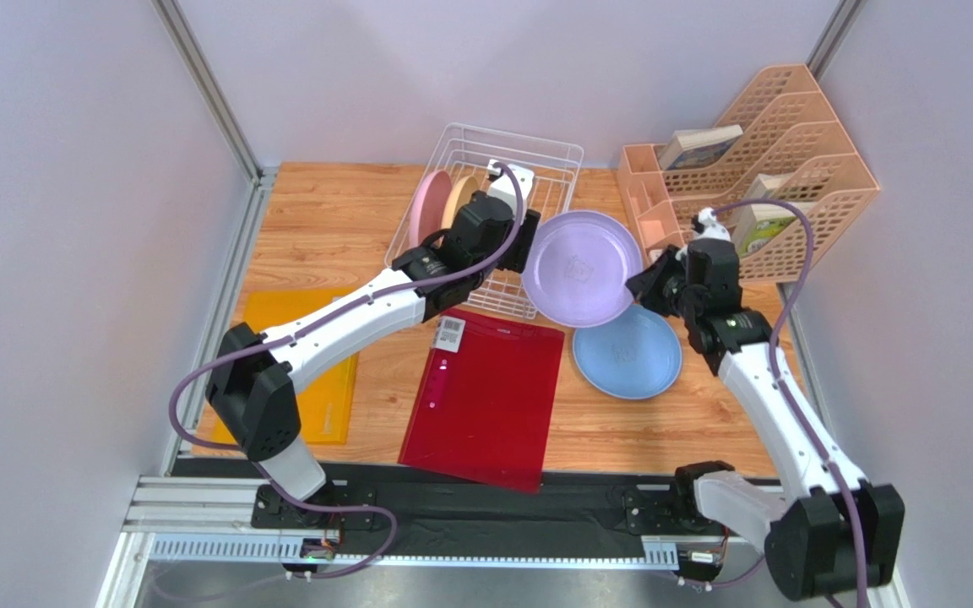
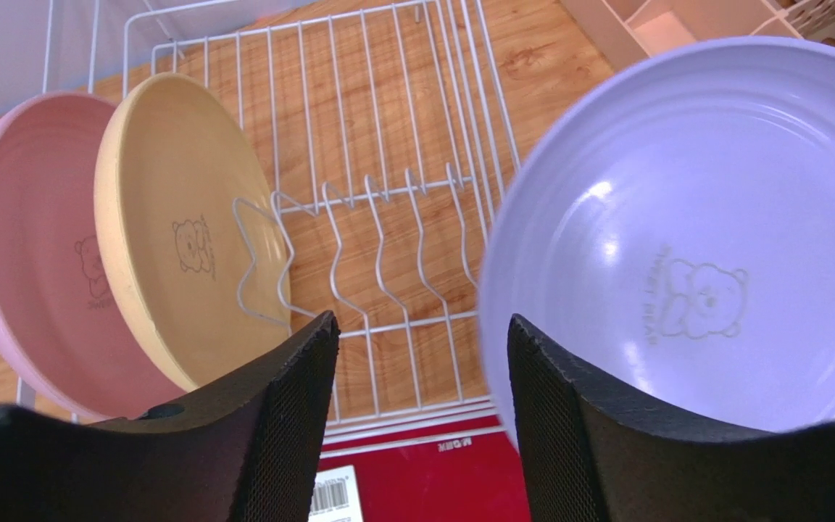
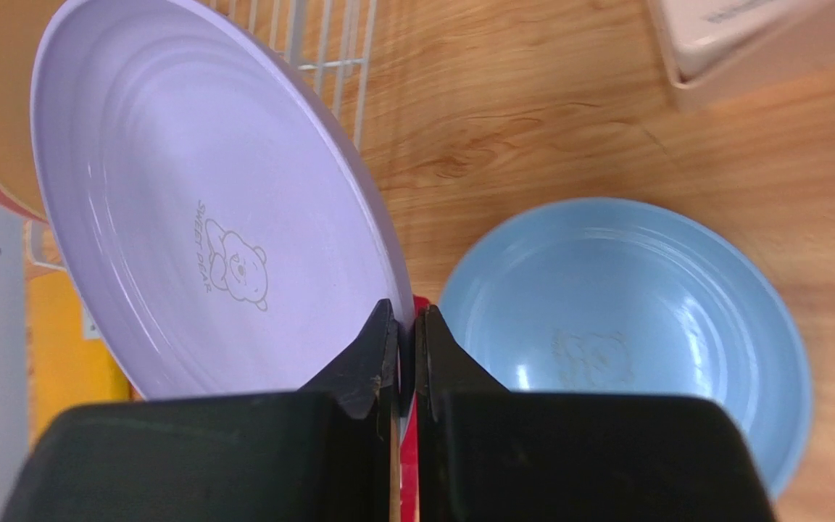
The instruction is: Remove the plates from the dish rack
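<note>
The lilac plate [image 1: 581,269] hangs tilted in the air between the two arms, above the rack's right front corner. My right gripper [image 3: 409,315] is shut on its right rim, and shows from above too [image 1: 641,281]. My left gripper [image 2: 422,326] is open, and the lilac plate's [image 2: 705,250] left rim lies just beside its right finger. The pink plate [image 2: 30,250] and the tan-yellow plate [image 2: 182,228] stand on edge at the left of the white dish rack [image 1: 542,158]. A light blue plate [image 1: 627,355] lies flat on the wood below the lilac one.
A red board [image 1: 485,399] lies in front of the rack with a small barcode tag [image 1: 451,333] at its corner. An orange sheet [image 1: 314,367] lies at the left. The peach lattice organizer [image 1: 771,165] stands at the back right, close behind the right arm.
</note>
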You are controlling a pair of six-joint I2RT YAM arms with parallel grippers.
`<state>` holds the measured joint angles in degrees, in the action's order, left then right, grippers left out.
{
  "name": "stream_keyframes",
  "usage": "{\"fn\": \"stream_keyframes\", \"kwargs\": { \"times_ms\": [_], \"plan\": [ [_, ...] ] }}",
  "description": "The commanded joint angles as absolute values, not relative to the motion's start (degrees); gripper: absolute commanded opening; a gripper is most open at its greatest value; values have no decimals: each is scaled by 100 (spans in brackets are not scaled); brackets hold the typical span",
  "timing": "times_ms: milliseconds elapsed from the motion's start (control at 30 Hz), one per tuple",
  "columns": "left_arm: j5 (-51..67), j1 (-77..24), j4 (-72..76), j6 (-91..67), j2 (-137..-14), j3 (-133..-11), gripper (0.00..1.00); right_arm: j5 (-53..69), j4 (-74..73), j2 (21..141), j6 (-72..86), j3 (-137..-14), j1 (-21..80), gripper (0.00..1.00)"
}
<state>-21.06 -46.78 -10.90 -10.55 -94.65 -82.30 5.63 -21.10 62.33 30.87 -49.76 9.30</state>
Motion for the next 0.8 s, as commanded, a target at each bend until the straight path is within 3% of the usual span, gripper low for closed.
{"fn": "stream_keyframes", "kwargs": {
  "times_ms": [0, 100, 167, 300, 767],
  "plan": [
    [-2180, -4527, -782, -1028, -9088, -8121, 69, -351, -2644, 5345, 3182, -4633, 905, 0],
    [-2179, -4430, -782, -1046, -8974, -7999, 81, -729, -3144, 4879, 3295, -4553, 897, 0],
    [-2285, -4403, -704, -1002, -8869, -7919, 83, -1019, -3522, 4528, 3392, -4509, 897, 0],
    [-2390, -4324, -615, -958, -8719, -7665, 96, -1476, -4077, 4070, 3734, -4325, 905, 0],
    [-2408, -4184, -510, -1055, -8464, -7357, 98, -1582, -4009, 3841, 4245, -3410, 905, 0]
  ]
}}
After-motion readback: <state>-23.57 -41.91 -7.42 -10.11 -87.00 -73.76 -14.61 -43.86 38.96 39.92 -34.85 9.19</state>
